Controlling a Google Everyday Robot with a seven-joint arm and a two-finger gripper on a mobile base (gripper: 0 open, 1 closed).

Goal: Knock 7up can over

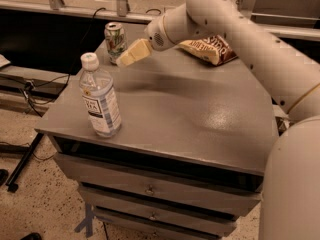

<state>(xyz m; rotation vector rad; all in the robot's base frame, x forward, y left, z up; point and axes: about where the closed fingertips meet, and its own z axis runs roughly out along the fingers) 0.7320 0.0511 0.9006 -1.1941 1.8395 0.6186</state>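
Note:
The 7up can (115,40) stands upright near the far left corner of the grey cabinet top (190,109). It is silver-white with green and red markings. My gripper (125,58) hangs at the end of the white arm that reaches in from the right. Its cream-coloured tip is just right of the can and slightly nearer to me, very close to the can's lower side. I cannot tell whether it touches the can.
A clear water bottle (101,98) with a white cap stands at the front left of the top. A brown chip bag (209,48) lies at the far right, partly behind the arm. Drawers sit below the front edge.

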